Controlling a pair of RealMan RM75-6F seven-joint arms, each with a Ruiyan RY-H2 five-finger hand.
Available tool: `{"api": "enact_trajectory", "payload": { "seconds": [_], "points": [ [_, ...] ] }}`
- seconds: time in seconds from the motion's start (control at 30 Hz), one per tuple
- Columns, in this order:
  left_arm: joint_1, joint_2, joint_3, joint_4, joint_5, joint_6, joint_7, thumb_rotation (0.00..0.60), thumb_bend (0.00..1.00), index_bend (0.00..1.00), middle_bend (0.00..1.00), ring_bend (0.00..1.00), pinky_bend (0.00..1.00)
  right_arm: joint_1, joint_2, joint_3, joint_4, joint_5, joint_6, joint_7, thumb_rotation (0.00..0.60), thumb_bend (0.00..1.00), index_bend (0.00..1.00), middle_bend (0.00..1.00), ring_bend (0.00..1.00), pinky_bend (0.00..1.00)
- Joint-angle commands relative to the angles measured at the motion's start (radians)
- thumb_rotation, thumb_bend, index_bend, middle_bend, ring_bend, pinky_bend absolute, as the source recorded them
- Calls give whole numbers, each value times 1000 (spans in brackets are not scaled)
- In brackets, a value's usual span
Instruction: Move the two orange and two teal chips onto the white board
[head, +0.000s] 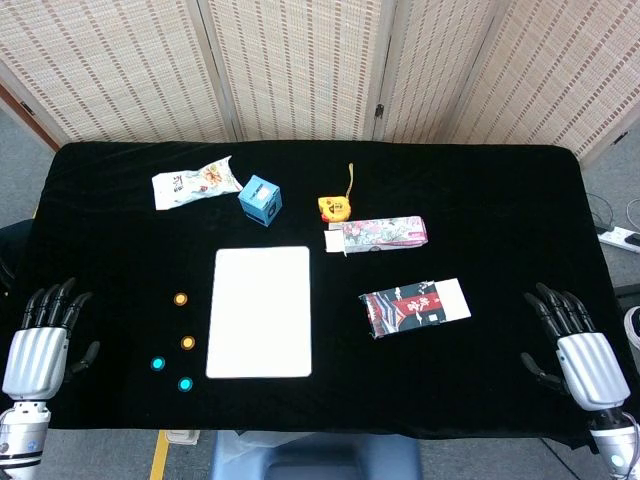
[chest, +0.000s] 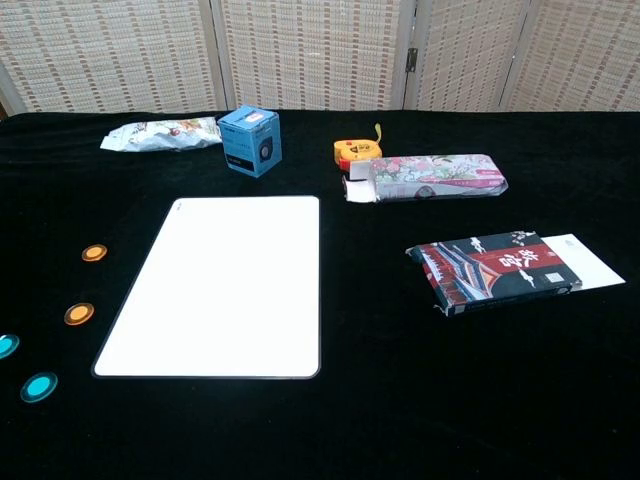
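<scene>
A bare white board (head: 260, 311) (chest: 225, 285) lies flat at the table's middle left. Left of it sit two orange chips (head: 180, 298) (head: 187, 342), also visible in the chest view (chest: 94, 253) (chest: 79, 314). Two teal chips (head: 157, 363) (head: 185, 384) lie nearer the front edge, with one cut by the chest view's left border (chest: 5, 346) and the other whole (chest: 39, 386). My left hand (head: 40, 338) hovers at the front left corner, fingers spread, empty. My right hand (head: 578, 350) hovers at the front right corner, likewise spread and empty. Neither hand shows in the chest view.
A snack bag (head: 194, 184) and a blue box (head: 260, 200) lie at the back left. A yellow tape measure (head: 334, 207), a floral pouch (head: 380, 235) and a dark patterned packet (head: 413, 306) lie right of the board. Folding screens stand behind the table.
</scene>
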Motion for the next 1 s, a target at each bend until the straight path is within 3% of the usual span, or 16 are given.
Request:
{"api": "enact_trajectory", "payload": {
  "seconds": [0.03,0.47,0.83,1.0],
  "points": [
    [-2,-2,-1,5,-2,-3,-4,600,352,205,59,17,0,-4,6,2,-11,2,0,-9,600,361,0,17,0,0],
    [-61,18,-18,21,5,-82,-52,600,354,243,108,79,0,11,36,39,-34,50,-49,-5,600,360,0,17,0,0],
    [-260,-12,-85,157,-64,-363,-186,600,419,408,166,118,0,34,49,67,-33,70,-87,11,600,361,0,17,0,0],
    [-336,-64,-94,244,-107,-471,-185,600,418,421,167,118,0,34,51,72,-34,76,-91,9,600,360,0,17,0,0]
  ]
}}
